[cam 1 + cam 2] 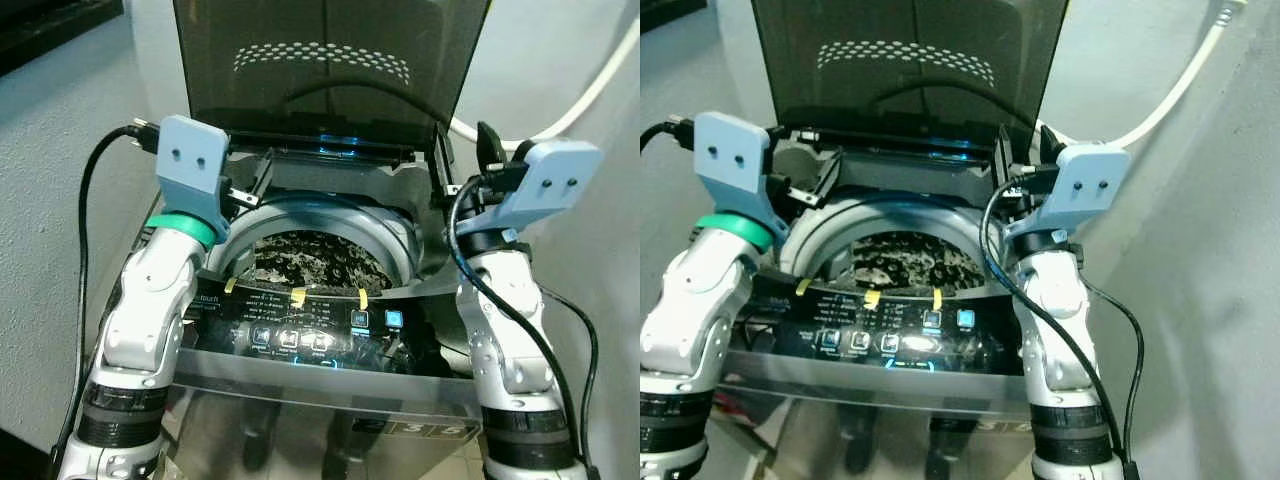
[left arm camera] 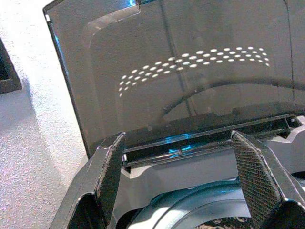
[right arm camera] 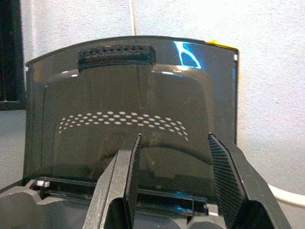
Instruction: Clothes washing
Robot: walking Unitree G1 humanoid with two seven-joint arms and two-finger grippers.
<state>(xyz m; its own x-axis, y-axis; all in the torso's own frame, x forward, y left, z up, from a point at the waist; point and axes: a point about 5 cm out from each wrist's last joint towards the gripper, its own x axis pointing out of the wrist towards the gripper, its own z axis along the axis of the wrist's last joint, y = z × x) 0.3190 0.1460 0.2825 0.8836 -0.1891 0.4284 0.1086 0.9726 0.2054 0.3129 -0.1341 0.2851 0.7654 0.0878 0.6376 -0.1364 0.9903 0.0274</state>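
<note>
A top-loading washing machine stands in front of me with its dark tinted lid (image 1: 320,70) raised upright. Black-and-white patterned clothes (image 1: 310,262) lie inside the drum, ringed by the grey tub rim (image 1: 400,235). My left gripper (image 2: 178,138) hovers open over the left rear of the opening, pointing at the lid hinge, with nothing between its fingers (image 2: 112,171). On the right side of the opening my right gripper (image 3: 174,138) is raised and open too, facing the lid. The lit control panel (image 1: 300,335) with yellow tape strips runs along the front edge.
A white hose (image 1: 590,90) curves along the wall behind the machine at right. Light walls close in on both sides, and a dark ledge (image 1: 50,25) sits at upper left. Black cables (image 1: 85,220) loop off both wrists.
</note>
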